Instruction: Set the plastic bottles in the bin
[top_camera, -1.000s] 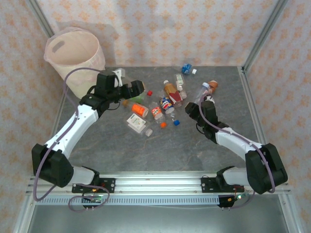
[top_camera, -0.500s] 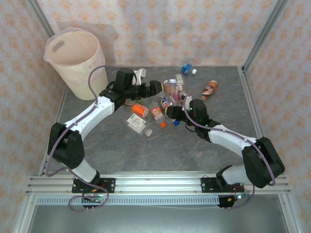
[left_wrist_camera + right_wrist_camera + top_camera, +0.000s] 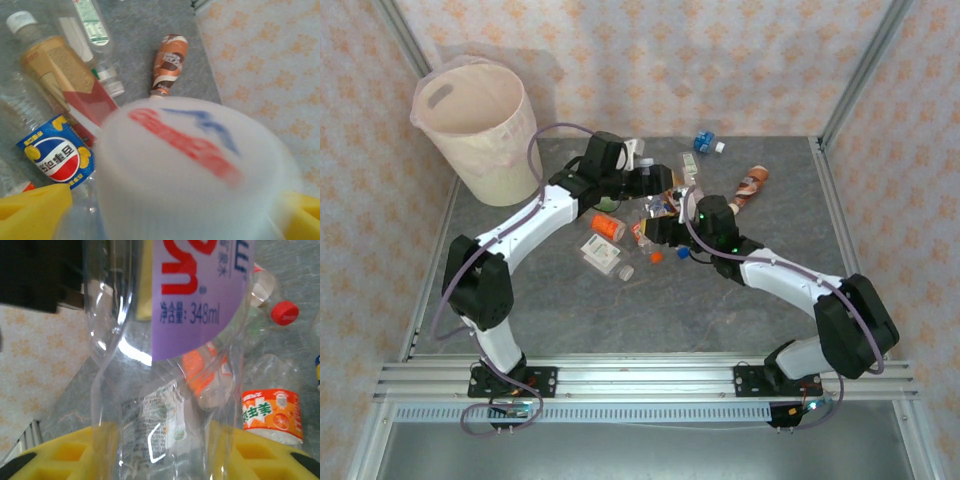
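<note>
Since a second ago the left claw (image 3: 667, 187) has swung away from just beside the bin (image 3: 475, 130) to the heap of bottles well to the bin's right. The right claw (image 3: 656, 228) has carried a clear purple-labelled bottle (image 3: 165, 340) toward the bin's side of that heap, so the two claws now sit close together.

The right claw is clamped on that bottle, its yellow pads (image 3: 60, 455) pressed against the clear wall on both sides. The left claw stands wide, its yellow fingertips (image 3: 30, 210) on either side of a blurred white round end (image 3: 195, 170) marked red and blue. This may be the end of the held bottle, but the blur hides that, and also whether the pads touch it.

The bin stands upright, mouth up, well apart from both claws. The other bottles lie on the grey counter (image 3: 650, 300), all to the right of the bin. A green bottle (image 3: 608, 227) is nearest the bin. A Pepsi-labelled bottle (image 3: 55, 160) touches a tan-and-red bottle (image 3: 55, 75) beyond the claws. A brown-orange bottle (image 3: 752, 183) lies farther from the bin, and a crushed blue bottle (image 3: 705, 142) lies about as far from it.
</note>
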Tool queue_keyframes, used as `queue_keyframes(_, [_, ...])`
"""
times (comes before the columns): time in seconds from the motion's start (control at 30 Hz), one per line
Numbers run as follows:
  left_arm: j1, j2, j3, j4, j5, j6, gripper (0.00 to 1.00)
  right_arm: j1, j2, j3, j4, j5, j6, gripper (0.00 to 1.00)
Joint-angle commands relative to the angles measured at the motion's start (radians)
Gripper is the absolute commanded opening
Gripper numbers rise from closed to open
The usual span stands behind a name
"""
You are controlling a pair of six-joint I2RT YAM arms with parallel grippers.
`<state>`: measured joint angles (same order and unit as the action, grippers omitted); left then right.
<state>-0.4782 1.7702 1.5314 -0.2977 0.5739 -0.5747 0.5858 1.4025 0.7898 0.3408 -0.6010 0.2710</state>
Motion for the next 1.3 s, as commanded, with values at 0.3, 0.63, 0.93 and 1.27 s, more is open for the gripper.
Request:
queue_keyframes(0.3, [-0.005, 0.018, 0.049, -0.017, 0.037, -0.014, 0.61, 0.008, -0.026, 0.069, -0.104, -0.032, -0.104, 0.56])
queue_keyframes(0.63, [0.020, -0.007, 0.018, 0.029, 0.019, -0.050, 0.53, 0.008, -0.114, 0.058, -0.212, 0.017, -0.194, 0.90])
queue_keyframes(0.93, [0.052, -0.057, 0.010, -0.022, -0.032, -0.008, 0.52, 0.009, -0.261, 0.013, -0.295, 0.176, -0.274, 0.99])
queue_keyframes(1.27, [0.082, -0.216, -0.026, -0.116, -0.266, 0.131, 0.52, 0.008, -0.309, -0.085, -0.147, 0.691, -0.164, 0.99])
